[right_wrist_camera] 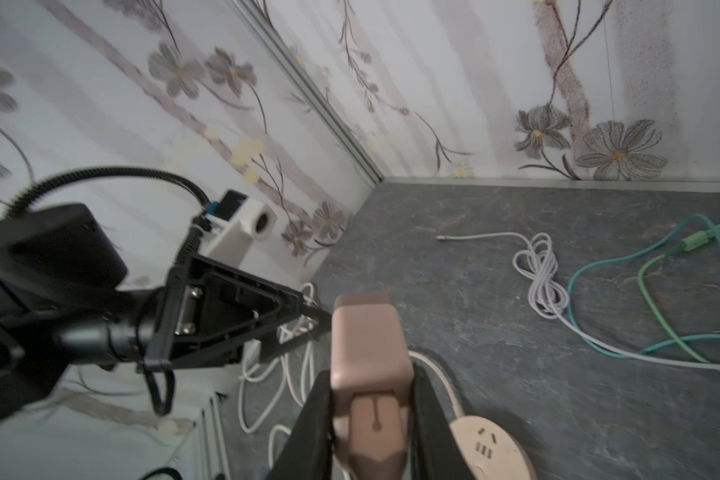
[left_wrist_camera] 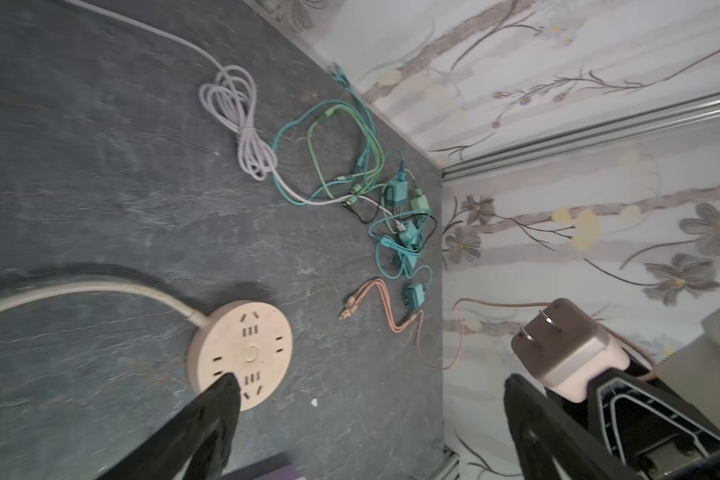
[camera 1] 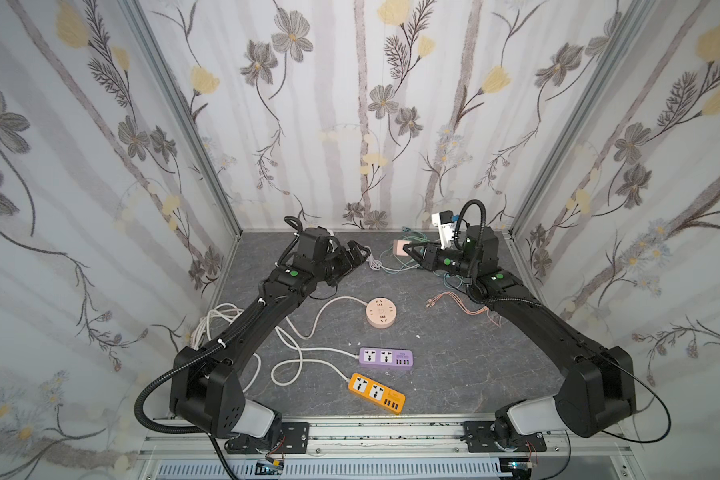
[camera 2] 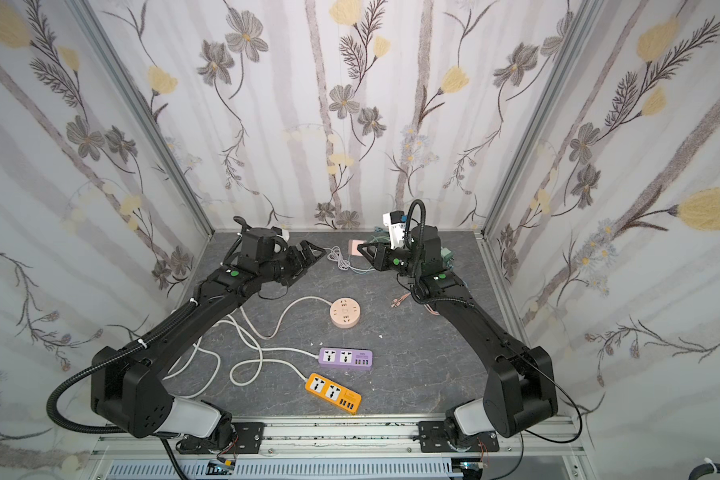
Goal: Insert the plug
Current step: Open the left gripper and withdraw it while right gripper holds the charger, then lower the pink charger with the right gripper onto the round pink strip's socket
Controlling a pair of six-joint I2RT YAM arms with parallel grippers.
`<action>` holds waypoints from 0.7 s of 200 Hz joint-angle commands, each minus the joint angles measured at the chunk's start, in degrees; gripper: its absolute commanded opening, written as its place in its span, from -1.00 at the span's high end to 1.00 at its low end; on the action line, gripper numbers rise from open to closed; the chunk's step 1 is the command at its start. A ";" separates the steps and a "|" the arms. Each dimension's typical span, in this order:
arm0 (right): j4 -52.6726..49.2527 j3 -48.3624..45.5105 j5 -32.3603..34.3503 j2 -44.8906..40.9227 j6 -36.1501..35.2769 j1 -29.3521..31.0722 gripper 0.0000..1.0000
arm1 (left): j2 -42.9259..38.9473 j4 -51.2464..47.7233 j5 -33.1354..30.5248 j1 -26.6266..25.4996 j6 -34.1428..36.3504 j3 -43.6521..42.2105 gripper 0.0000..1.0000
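Plug (right_wrist_camera: 366,332): pink, clamped between fingers of right end effector (camera 1: 408,248), raised over back of surface (camera 1: 454,353), prongs bare | left end effector (camera 1: 360,251): jaws wide apart, empty, facing it | round socket (camera 1: 382,313): flat on surface, well apart

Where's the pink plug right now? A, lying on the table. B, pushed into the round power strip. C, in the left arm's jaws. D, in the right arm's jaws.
D: the right wrist view shows the pink plug clamped between the right arm's jaws.
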 commanded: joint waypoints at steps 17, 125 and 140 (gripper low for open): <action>-24.06 6.79 -0.74 6.77 -38.56 1.01 1.00 | -4.69 -10.26 -12.81 2.25 5.66 -3.15 -1.00; -49.43 26.60 7.40 24.84 -77.95 8.38 0.94 | -13.19 -9.12 -15.08 8.53 3.82 -10.80 -1.00; -52.14 29.47 9.38 27.27 -81.04 9.49 0.95 | -13.74 -8.86 -15.19 8.81 3.69 -11.36 -1.00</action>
